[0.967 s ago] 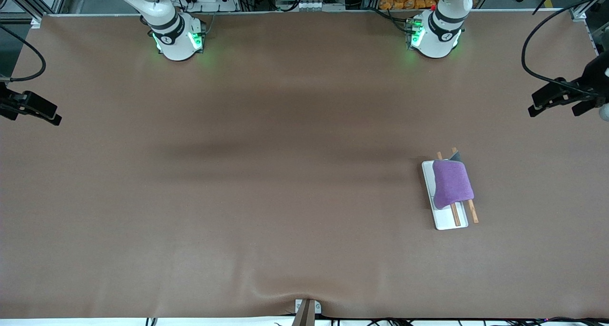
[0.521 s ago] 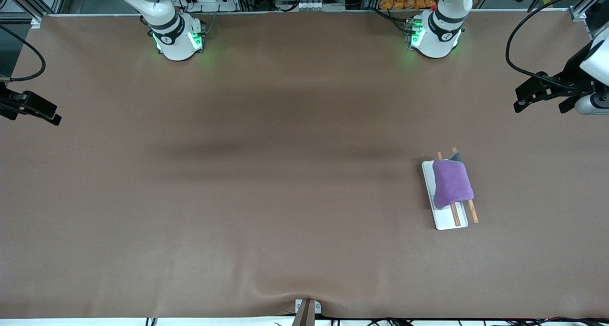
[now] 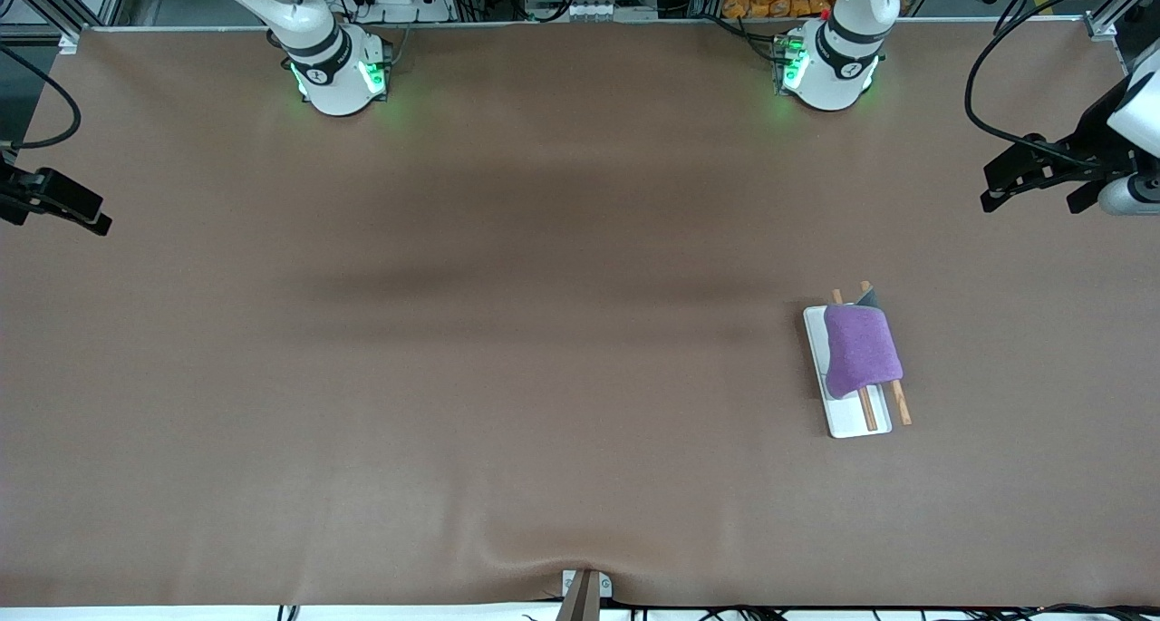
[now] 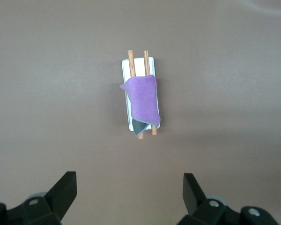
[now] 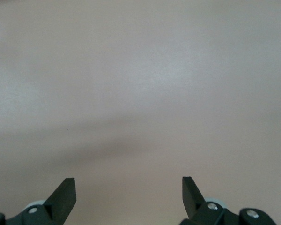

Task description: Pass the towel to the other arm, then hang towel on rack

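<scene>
The towel (image 3: 862,349) lies draped over both rods of the rack (image 3: 856,422), on the counter (image 3: 544,331) toward the left arm's end; its dark grey band hangs at the rod ends farther from the front camera. The left gripper (image 3: 1033,177) hangs high over the counter at that end, fingers (image 4: 65,187) spread and empty. The right gripper (image 3: 54,206) waits over the right arm's end, fingers (image 5: 65,190) spread, empty.
</scene>
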Motion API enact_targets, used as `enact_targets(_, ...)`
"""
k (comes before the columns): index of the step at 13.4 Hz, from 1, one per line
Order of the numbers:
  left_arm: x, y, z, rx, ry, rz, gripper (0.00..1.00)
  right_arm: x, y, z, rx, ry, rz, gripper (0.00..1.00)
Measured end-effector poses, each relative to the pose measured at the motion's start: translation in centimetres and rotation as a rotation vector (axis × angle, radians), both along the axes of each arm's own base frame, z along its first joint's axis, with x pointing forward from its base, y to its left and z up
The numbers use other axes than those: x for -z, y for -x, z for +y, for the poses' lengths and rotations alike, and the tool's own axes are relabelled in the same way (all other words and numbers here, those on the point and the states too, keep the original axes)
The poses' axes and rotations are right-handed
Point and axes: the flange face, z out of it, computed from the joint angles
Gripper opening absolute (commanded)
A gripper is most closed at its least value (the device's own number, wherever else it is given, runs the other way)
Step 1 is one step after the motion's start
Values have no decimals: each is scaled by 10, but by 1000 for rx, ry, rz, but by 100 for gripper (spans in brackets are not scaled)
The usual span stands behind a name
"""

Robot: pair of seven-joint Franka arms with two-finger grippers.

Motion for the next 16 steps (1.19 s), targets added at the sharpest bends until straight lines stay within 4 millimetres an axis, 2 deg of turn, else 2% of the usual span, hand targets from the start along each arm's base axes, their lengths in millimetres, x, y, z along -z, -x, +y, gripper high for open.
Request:
enact_targets(3,-2,4,1,-16,0,12,100,-6,4,-2,3,0,-10,100)
enact_targets(13,0,20,-8,-19,-38,39,100,-8,5,-2,4,0,-12,100)
enact_targets(16,-2,20,-4,-22,-39,36,100,-8,5,-2,4,0,-11,100)
